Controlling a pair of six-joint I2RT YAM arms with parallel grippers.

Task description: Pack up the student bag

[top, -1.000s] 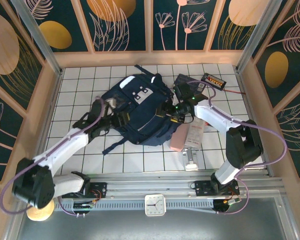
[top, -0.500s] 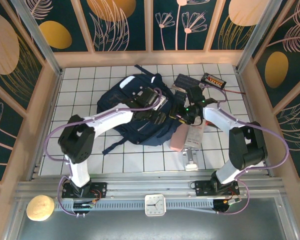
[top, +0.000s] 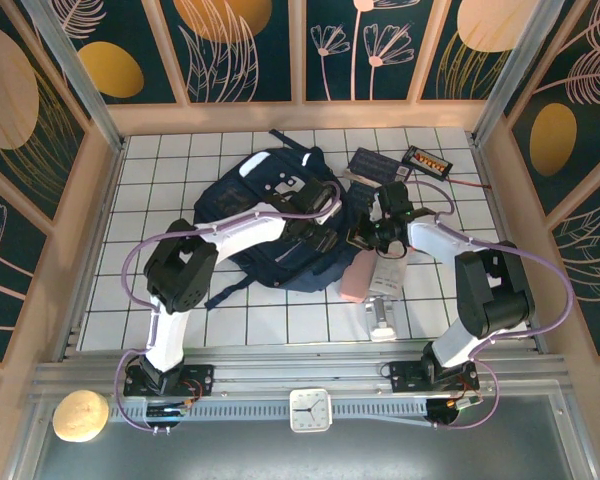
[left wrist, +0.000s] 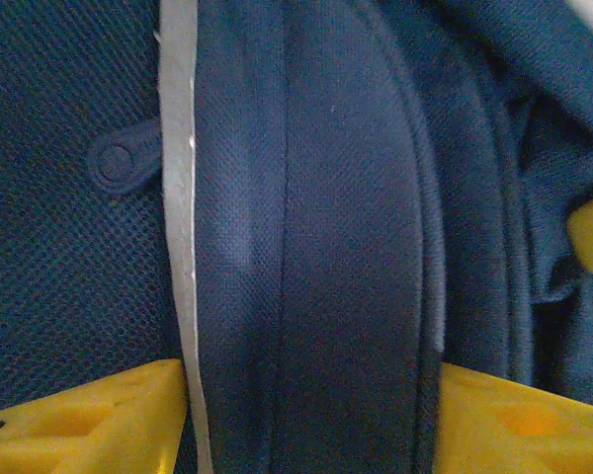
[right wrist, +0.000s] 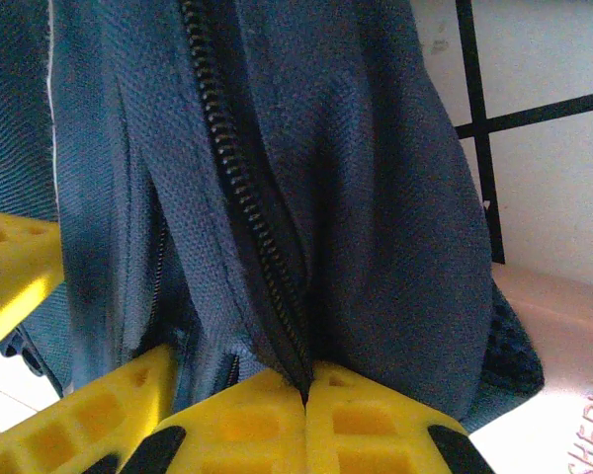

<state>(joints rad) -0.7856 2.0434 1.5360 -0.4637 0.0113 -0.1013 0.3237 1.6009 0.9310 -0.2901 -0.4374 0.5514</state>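
Observation:
The student bag (top: pixel 270 215), a navy backpack with grey stripes, lies in the middle of the tiled table. My left arm reaches across it, and my left gripper (top: pixel 327 238) is at its right side. In the left wrist view the left gripper (left wrist: pixel 311 395) stands open, its yellow fingers (left wrist: pixel 79 425) straddling a thick navy fold beside a grey stripe (left wrist: pixel 178 197). My right gripper (top: pixel 361 238) meets the bag's right edge. In the right wrist view the right gripper (right wrist: pixel 306 390) is shut, pinching the bag's fabric along a black zipper (right wrist: pixel 242 188).
A pink object (top: pixel 354 276) and a white packet (top: pixel 388 272) lie just right of the bag, under my right arm. A dark flat item (top: pixel 368 160) and a small black box (top: pixel 428 160) sit behind. A white piece (top: pixel 382 322) lies near the front edge.
My left arm swung from the bag's left side across it to its right edge. My right gripper closed on the zipper edge there.

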